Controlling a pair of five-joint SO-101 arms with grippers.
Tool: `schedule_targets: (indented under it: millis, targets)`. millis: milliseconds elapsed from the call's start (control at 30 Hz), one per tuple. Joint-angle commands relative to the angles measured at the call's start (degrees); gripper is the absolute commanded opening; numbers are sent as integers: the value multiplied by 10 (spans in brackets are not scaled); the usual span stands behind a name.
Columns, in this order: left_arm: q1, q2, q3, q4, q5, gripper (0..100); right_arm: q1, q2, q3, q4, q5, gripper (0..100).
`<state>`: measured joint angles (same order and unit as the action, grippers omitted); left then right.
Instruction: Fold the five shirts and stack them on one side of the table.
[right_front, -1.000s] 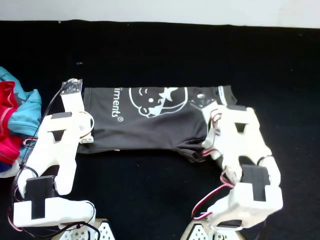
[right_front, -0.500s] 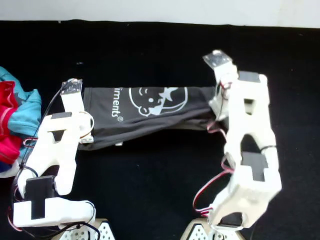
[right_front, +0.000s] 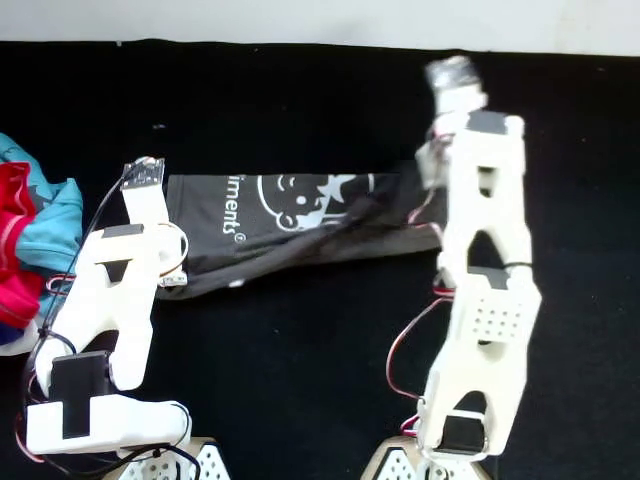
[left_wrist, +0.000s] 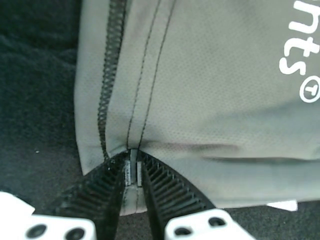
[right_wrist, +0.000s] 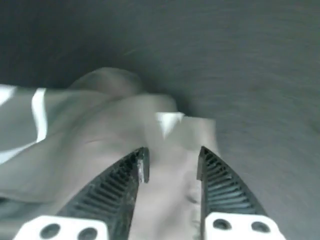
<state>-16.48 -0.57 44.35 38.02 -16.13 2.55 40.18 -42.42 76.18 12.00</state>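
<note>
A dark grey shirt (right_front: 300, 215) with a white cartoon print lies stretched across the middle of the black table. My left gripper (right_front: 172, 242) is at the shirt's left end, shut on its stitched hem (left_wrist: 134, 167) down at table level. At the shirt's right end, my right gripper (right_front: 432, 178) is closing over a bunched fold of the shirt (right_wrist: 100, 130), its fingers (right_wrist: 172, 162) still apart, a little above the table. The shirt's front edge rises on a slant toward that gripper. The right arm stands tall and reaches toward the back of the table.
A heap of unfolded shirts (right_front: 30, 240) in red, teal and blue sits at the table's left edge, close beside the left arm. The table's back edge (right_front: 300, 44) meets a white wall. Bare black cloth lies in front of the grey shirt and at the right.
My right gripper has risen and moved toward the back of the table, dragging the shirt's right end up and back. The left arm has not moved.
</note>
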Motion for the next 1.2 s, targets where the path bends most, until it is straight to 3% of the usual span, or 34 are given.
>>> schedule_targets:
  millis: [0, 233, 333, 367, 500, 667, 900, 1167]
  targets:
    - [7, 4, 0, -20, 3, 9, 14, -4, -102, 81, -26, 156]
    - [7, 4, 0, -20, 3, 9, -29, -2, -150, 247, 89, 149]
    - [7, 4, 0, -20, 3, 9, -53, -3, -118, 247, 120, 57]
    - [7, 4, 0, -20, 3, 9, -63, -2, -107, 247, 122, 9]
    - [7, 4, 0, -20, 3, 9, -78, 17, -54, 218, 121, 7]
    - [7, 4, 0, -20, 3, 9, -16, 91, -20, 124, 120, 5]
    - [7, 4, 0, -20, 3, 9, 18, 95, -76, 252, 123, 5]
    - [7, 4, 0, -20, 3, 9, -21, -41, -85, 248, 119, 5]
